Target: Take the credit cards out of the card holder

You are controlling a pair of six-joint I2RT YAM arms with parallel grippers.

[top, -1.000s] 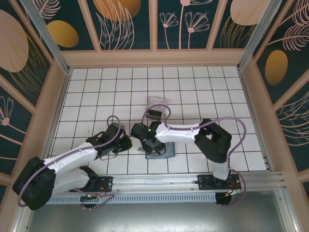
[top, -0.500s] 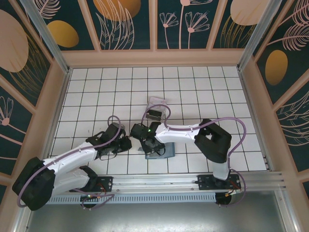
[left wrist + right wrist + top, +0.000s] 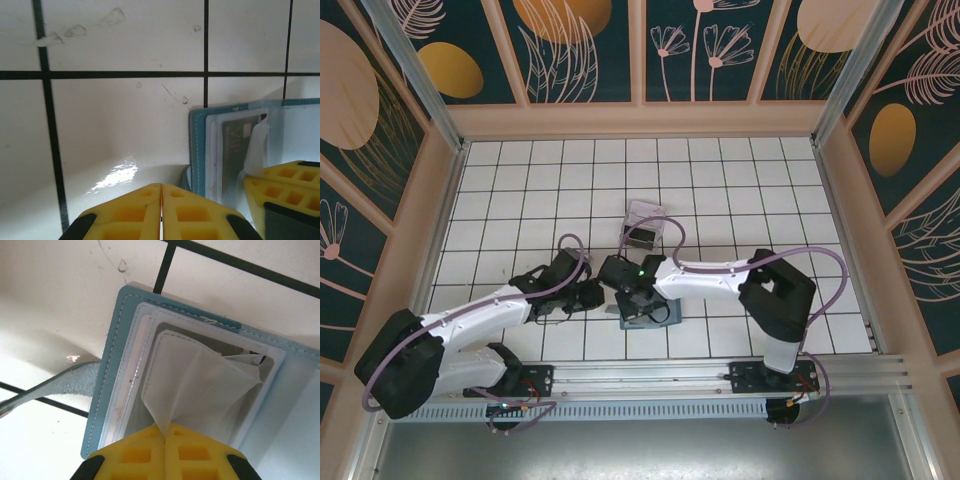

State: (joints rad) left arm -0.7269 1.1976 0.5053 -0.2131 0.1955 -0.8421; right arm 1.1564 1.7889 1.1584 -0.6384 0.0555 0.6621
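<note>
1. Left gripper [image 3: 161, 212]: clenched, nothing between the pads, parked just beside the left edge of the card holder [image 3: 196, 150]. Risk: the holder is not pinned, so any pull from the other side is likely to lift or drag it.
2. Card holder: lies open and flat on the table [image 3: 115, 125], near the front edge between the two arms. Risk: sliding on the glossy tile is likely.
3. Dark card [image 3: 239, 145]: seated in its slot behind the window. Risk: it is not gripped at all, so it is expected to stay put. A second card cannot be made out.
4. Right gripper [image 3: 165, 432]: clamped on the pocket film [image 3: 195, 380], not on a card. Risk: the film could be stretched or torn off its stitching if pulled.
5. Materials, left to right:
   - Pads: yellow moulded plastic with a waffle-recess face.
   - Tile: white, glossy, scuffed, with black grid lines.
   - Strap [image 3: 50, 385]: soft, fuzzy, blue-grey, curled away from the holder.
   - Holder: teal leatherette, stitched border, rounded corners.
   - Card: thin, rigid, flat.
   - Film: thin, translucent, creased into a peak at the pinch.
6. Tray [image 3: 645, 208]: clear ridged plastic, set apart behind the holder, with something dark inside.
</note>
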